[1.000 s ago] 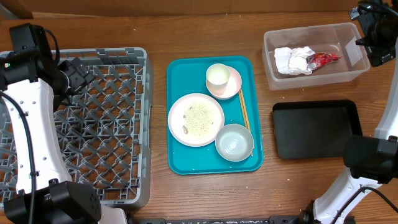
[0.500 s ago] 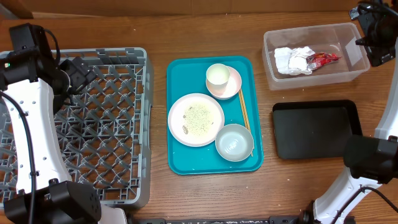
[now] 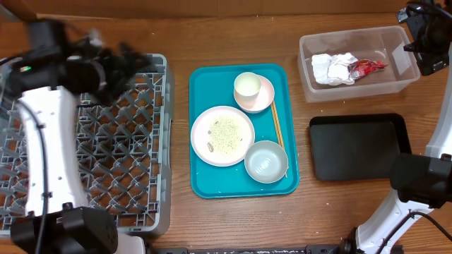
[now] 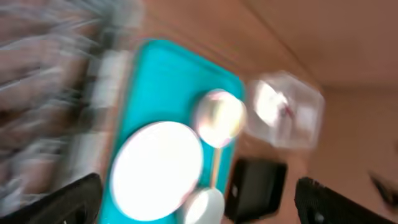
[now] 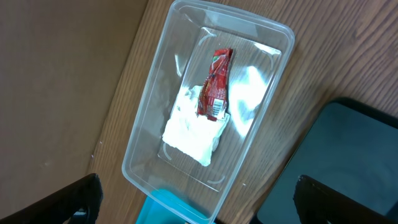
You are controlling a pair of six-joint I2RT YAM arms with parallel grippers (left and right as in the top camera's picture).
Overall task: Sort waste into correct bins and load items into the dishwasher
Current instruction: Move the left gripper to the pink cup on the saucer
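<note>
Overhead blurs my left claw (image 4: 196, 186), over the rack's (image 3: 134, 176) far edge, counter's left side; wrist view shows fingers wide, nothing held. Right claw (image 5: 196, 186) wide too, above tub (image 5: 255, 149) at far right corner, napkin (image 5: 189, 134) and wrapper (image 5: 214, 84) inside. Plate (image 3: 205, 127) with crumbs (image 3: 226, 134), cup (image 3: 247, 86) on saucer (image 3: 267, 95), bowl (image 3: 266, 161), chopsticks (image 3: 277, 127) sit on teal tray (image 3: 212, 180), counter centre.

Overhead straight down; right wrist above clear tub (image 5: 158, 106), shared with overhead; left wrist blurred.
</note>
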